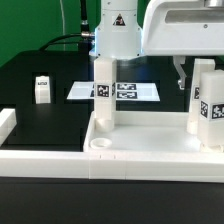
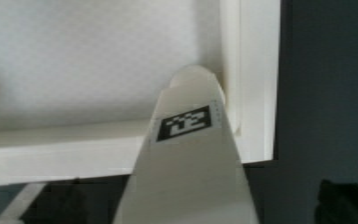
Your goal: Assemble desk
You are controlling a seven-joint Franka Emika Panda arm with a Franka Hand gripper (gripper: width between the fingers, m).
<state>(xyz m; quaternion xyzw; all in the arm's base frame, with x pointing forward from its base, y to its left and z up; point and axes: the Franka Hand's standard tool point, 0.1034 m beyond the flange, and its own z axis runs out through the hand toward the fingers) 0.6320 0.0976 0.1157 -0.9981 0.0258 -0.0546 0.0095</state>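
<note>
**Exterior and wrist views.** We are viewing the tabletop (image 1: 150, 152) as it is lying flat on the black table (image 1: 45, 125), with its raised rim facing up. It is filling the lower part of the exterior view, toward that view's right.

Three legs are standing upright on it, all showing their tags to the camera. The first leg (image 1: 103, 92) is standing at the far corner on the exterior view's left. The second leg (image 1: 208, 108) is standing at the far corner on the right, and the third leg is standing at the exterior view's right edge.

A fourth leg (image 1: 42, 90) is standing alone on the table, well apart from the tabletop, on the exterior view's left. The marker board (image 1: 128, 91) is lying flat behind the tabletop. A border rail (image 1: 10, 128) is running along the table's edge on the exterior view's left.

The gripper (image 1: 192, 72) is hanging at the top of the third leg, with one dark finger (image 1: 180, 72) showing just beside it. In the wrist view we are looking along this leg toward an inner corner of the tabletop. The fingertips (image 2: 350, 198) are appearing as dark shapes on either side of the leg, each with a gap. The jaws are standing wide apart and gripping nothing. We cannot tell whether this leg is seated in the tabletop.
</note>
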